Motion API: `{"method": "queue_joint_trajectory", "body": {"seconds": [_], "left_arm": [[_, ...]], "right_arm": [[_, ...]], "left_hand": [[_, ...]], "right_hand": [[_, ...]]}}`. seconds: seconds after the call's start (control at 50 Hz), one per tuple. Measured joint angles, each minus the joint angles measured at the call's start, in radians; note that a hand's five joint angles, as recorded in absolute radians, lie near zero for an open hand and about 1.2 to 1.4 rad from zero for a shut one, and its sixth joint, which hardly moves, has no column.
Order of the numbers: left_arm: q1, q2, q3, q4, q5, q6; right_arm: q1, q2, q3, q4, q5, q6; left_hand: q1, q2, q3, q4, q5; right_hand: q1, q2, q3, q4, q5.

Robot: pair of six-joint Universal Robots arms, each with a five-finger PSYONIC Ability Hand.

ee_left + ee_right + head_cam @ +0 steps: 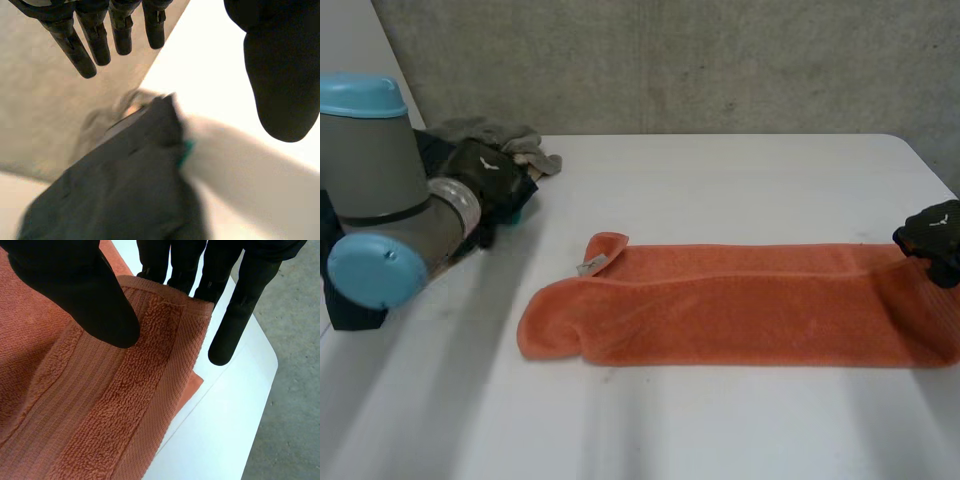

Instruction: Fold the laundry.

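Lengthwise across the bench (720, 430) lies the orange towel (740, 310); I have the right hand (932, 235) pinching its right-hand end, while the left hand (485, 175), fingers straight and empty, hangs well apart beside dark clothes (125, 190).

The left arm (380, 190) is made of fat grey cylinders with light-blue caps (360, 97) and a silvery ring at the wrist. The left hand (488, 180) and right hand (932, 235) are black, each bearing a small white mark. The fingers (95, 42) are slim and round-tipped, the thumb (282, 75) broader.
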Motion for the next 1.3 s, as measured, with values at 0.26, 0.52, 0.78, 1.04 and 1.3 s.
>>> {"method": "queue_joint_trajectory", "body": {"seconds": [0.26, 0.52, 0.78, 1.04, 1.3], "left_arm": [[-0.087, -0.063, -0.066, -0.089, 0.081, -0.258], [-0.105, -0.261, 0.078, -0.169, 0.041, -0.265], [-0.119, -0.284, 0.312, -0.101, -0.084, -0.235], [-0.098, -0.171, 0.666, 0.482, -0.164, -0.271], [-0.040, -0.185, 0.525, 0.581, -0.130, -0.300]], "right_arm": [[-0.040, -0.020, 0.004, 0.005, -0.032, 0.001], [-0.063, -0.017, 0.001, 0.007, -0.050, -0.011], [0.007, 0.037, -0.122, -0.153, -0.029, 0.059], [0.090, 0.085, -0.416, -0.989, 0.261, 0.583], [0.150, 0.139, -0.480, -0.705, 0.156, 0.612]], "left_hand": [[0.150, 0.138, 0.140, 0.151, 0.141], [0.418, 0.378, 0.382, 0.389, 0.375], [0.929, 0.954, 0.952, 0.964, 0.906], [0.929, 0.957, 0.953, 0.964, 0.906], [0.929, 0.960, 0.956, 0.965, 0.906]], "right_hand": [[0.000, 0.000, 0.000, 0.000, 0.000], [0.000, 0.000, 0.000, 0.000, 0.000], [0.000, 0.000, 0.001, 0.000, 0.000], [0.000, 0.000, 0.002, 0.001, 0.000], [0.000, 0.000, 0.002, 0.001, 0.000]]}}
